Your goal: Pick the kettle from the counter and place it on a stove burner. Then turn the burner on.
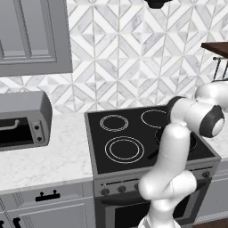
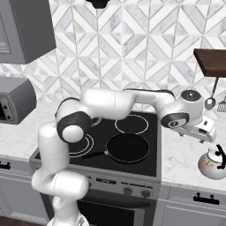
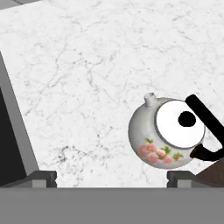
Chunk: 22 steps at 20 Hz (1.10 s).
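My gripper (image 3: 111,177) is open wide and holds nothing, above the counter (image 3: 87,65). The kettle (image 3: 168,133) stands on the counter right of the cooktop, near my right fingertip (image 3: 181,177).

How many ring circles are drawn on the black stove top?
3 show: a big double ring front left, a smaller one behind it, a single ring back right. The frying pan may hide another.

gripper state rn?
Gripper: open, holding nothing, above the counter beside the kettle.
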{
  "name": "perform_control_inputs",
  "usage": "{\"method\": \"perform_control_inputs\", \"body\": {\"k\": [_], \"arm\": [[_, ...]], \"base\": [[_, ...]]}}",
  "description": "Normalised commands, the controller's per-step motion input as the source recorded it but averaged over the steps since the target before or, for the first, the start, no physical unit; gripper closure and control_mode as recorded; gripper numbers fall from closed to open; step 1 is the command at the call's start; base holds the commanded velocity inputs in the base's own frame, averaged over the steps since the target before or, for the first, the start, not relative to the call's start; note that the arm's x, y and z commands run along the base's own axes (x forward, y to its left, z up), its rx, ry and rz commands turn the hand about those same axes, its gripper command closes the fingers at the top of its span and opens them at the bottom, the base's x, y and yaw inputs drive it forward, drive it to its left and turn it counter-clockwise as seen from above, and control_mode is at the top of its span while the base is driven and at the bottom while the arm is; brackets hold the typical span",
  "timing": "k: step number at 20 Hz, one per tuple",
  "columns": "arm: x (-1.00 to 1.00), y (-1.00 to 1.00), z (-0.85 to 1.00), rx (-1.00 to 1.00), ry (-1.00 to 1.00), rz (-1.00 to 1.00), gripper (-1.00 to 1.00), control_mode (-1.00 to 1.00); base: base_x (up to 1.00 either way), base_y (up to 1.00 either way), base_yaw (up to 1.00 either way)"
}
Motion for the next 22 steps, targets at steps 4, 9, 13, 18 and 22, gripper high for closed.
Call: {"method": "perform_control_inputs", "body": {"k": [4,9,13,18,22], "arm": [[-0.02,0.00,-0.15,0.00,0.18,0.14,-1.00,-1.00],[0.00,0.00,0.00,0.00,0.21,0.23,-1.00,-1.00],[0.00,0.00,-0.16,0.00,0.17,0.14,-1.00,-1.00],[0.00,-0.04,-0.23,0.00,0.03,0.02,-1.00,-1.00],[0.00,-0.09,-0.11,0.00,-0.03,0.00,-1.00,-1.00]], "base": [[0.00,0.00,0.00],[0.00,0.00,0.00],[0.00,0.00,0.00],[0.00,0.00,0.00],[0.00,0.00,0.00]]}}
